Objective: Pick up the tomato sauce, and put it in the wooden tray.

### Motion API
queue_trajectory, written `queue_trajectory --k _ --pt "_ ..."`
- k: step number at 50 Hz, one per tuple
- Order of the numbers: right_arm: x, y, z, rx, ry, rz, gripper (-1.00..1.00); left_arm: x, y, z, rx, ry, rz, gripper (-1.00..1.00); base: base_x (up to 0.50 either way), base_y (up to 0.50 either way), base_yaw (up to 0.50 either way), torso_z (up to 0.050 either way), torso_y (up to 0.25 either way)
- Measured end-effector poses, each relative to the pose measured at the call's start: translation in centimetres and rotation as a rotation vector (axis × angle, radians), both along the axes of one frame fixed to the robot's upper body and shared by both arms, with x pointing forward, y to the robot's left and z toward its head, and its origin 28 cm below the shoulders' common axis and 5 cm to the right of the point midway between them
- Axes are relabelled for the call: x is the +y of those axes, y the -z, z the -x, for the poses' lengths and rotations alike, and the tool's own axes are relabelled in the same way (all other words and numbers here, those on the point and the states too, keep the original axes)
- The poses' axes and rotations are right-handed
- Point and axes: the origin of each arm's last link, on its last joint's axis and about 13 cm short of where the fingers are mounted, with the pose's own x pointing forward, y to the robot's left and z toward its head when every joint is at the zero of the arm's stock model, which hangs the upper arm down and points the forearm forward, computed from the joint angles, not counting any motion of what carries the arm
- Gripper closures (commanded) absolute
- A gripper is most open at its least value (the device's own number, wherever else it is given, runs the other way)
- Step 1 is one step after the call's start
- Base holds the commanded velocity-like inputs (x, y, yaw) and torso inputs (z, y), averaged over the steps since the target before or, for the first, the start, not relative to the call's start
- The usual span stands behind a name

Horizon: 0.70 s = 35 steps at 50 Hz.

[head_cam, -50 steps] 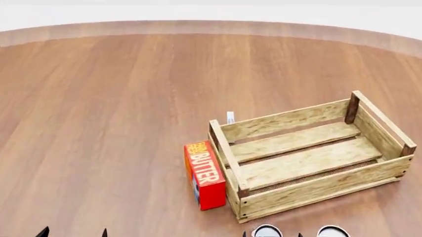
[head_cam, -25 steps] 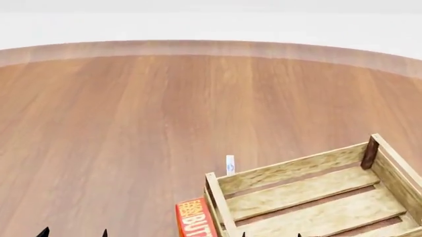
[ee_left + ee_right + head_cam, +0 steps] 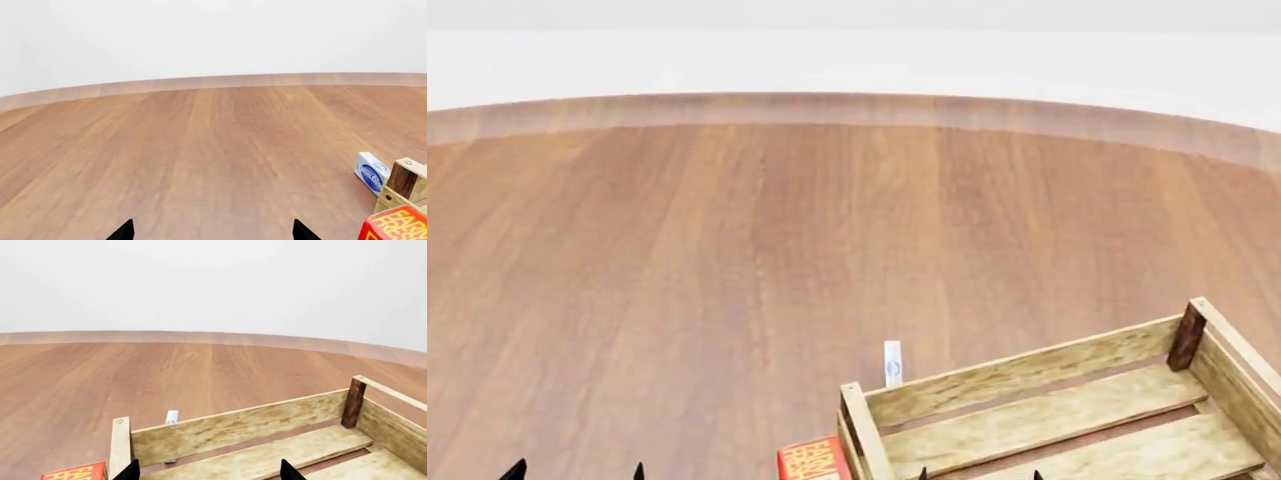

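I cannot see the tomato sauce in any of my three views right now, so I cannot say where it is. The tray (image 3: pixel 1054 420) sits low in my head view, toward my right side, and only part of it shows. Nothing lies on the slats I can see. A red butter box (image 3: pixel 815 460) stands just beside its near left corner, and a small white and blue box (image 3: pixel 892 363) stands on the surface (image 3: pixel 694 280) just behind the back wall. My left tool (image 3: pixel 212 231) hangs over bare wood, well to the left of the tray. Only its two dark tips peek in at the picture's edge, with a wide gap between them and nothing held there. My right tool (image 3: pixel 209 471) hangs over the tray, looking across its slats to the back wall. Its two tips also stand wide apart with nothing in them. So I think the job has hardly begun. The can is not picked up and not in the tray. First I need to find it, most likely by turning my head down or to the side. Then I must reach it, grab it, carry it and set it in the tray.
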Motion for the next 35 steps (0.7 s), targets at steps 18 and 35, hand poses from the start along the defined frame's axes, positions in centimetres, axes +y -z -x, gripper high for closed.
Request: queue_trajectory --k 18,35 --pt "1.0 -1.0 3.1 -0.099 0.008 0.001 -1.00 0.0 0.0 0.0 0.001 -0.003 0.005 -1.00 0.00 0.00 0.00 0.000 0.000" --pt "1.5 -0.6 9.4 -0.194 0.067 -0.016 -1.00 0.0 0.0 -0.1 0.002 -0.005 0.005 -1.00 0.00 0.00 0.00 0.000 0.000"
